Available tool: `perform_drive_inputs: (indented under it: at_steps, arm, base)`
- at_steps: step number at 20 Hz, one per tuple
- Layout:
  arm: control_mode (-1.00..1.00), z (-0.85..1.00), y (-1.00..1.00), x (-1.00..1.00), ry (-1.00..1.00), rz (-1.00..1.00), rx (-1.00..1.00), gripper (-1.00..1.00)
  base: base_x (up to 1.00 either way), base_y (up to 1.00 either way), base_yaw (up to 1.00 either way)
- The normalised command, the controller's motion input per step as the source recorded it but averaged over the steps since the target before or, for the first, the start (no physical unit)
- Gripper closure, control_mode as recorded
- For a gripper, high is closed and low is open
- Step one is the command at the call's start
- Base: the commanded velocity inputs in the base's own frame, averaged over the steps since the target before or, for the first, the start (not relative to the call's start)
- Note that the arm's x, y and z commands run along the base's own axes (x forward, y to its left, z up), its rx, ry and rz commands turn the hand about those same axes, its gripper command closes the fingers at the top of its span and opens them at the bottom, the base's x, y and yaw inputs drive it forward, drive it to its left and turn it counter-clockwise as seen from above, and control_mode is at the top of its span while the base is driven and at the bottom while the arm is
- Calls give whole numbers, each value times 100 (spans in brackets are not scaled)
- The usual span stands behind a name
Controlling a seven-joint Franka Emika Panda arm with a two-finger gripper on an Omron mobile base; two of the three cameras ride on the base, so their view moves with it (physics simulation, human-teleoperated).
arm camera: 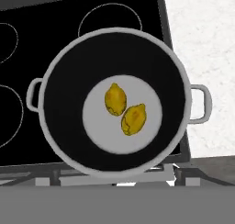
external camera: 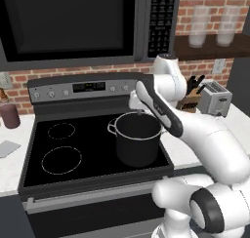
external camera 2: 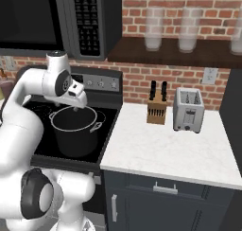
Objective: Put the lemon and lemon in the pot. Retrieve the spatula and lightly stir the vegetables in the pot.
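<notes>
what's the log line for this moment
lemons: both in pot | gripper: open above pot | spatula: not fetched

We count two lemons [arm camera: 115, 99] [arm camera: 133, 119] in one pot [arm camera: 59, 126], four burner rings [external camera: 61, 130], one toaster [external camera 2: 188, 110], one knife block [external camera 2: 156, 112], three glass jars [external camera 2: 153, 35].

Home kitchen | stove [external camera: 63, 149] + microwave [external camera: 68, 22] above | toaster [external camera 2: 188, 110], knife block [external camera 2: 157, 111], brick wall [external camera 2: 142, 83]
</notes>
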Motion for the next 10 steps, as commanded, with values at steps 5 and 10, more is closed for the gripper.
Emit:
perform_drive_inputs:
  at_steps: [5,10]
  arm:
    - [-100,53,-27,-88,-14,0,0,-100]
    - [-100,39,-10,-53,-8,0,0,-100]
  base:
    - [0,0,0]
    - [0,0,0]
